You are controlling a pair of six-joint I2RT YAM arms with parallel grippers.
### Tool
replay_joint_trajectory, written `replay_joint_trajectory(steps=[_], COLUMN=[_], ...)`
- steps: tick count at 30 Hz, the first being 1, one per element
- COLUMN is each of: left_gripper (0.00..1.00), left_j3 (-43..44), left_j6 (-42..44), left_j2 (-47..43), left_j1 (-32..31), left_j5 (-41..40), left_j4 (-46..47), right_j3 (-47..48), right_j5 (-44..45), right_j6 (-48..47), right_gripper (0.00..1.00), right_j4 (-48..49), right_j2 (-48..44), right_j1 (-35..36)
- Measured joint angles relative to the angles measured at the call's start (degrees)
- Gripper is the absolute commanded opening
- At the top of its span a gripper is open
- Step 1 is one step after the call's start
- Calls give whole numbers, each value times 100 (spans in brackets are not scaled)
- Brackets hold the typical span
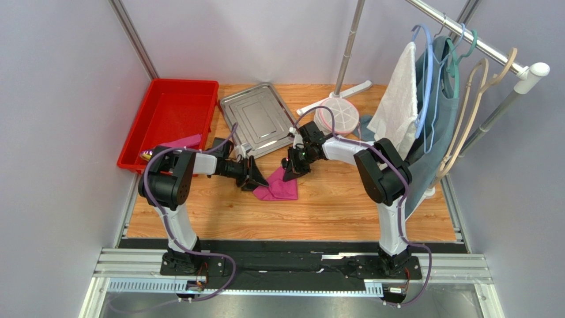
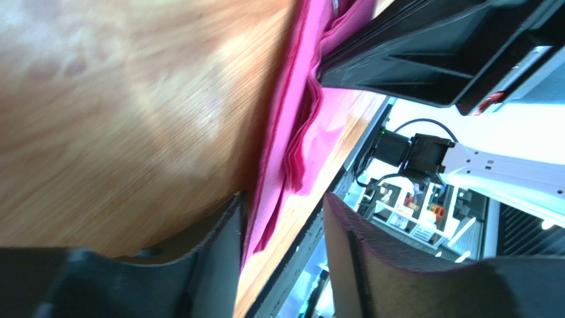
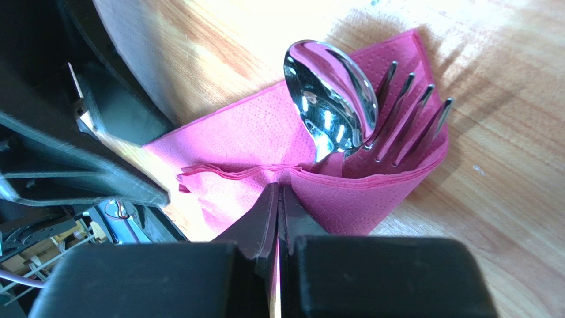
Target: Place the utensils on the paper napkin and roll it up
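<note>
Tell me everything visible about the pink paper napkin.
The thin magenta-pink paper napkin, embossed with fine dots, lies on the wooden table, folded over a shiny spoon and fork whose heads stick out. The right gripper pinches its folded edge shut; its other edge runs between the left gripper's open fingers.

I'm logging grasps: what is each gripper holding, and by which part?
Right gripper pinches the paper napkin at its folded-over edge, beside the spoon and fork. Left gripper is open around the napkin's edge, gripping nothing.
</note>
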Motion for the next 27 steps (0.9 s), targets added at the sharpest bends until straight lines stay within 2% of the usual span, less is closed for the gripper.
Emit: replay_joint_trajectory(steps=[3,10,17,27], left_gripper=[28,18,15,19], left_j3=[-9,-4,262,509], left_j6=[11,-39,-142,-822], left_j2=[-17,-531,-704,42], left_j1=[0,-186,-756,-1139], left_j5=[-37,-164,-271,-380], left_j4=[-114,-166,-59,588], right_j3=[0,0,-4,-33], right_j5=[4,15,22,24], right_j6=[20,63,103,186], right_gripper=[0,0,0,0], right_j4=[0,0,11,44], right_j2=[0,0,0,0], right_j1=[0,0,0,-2])
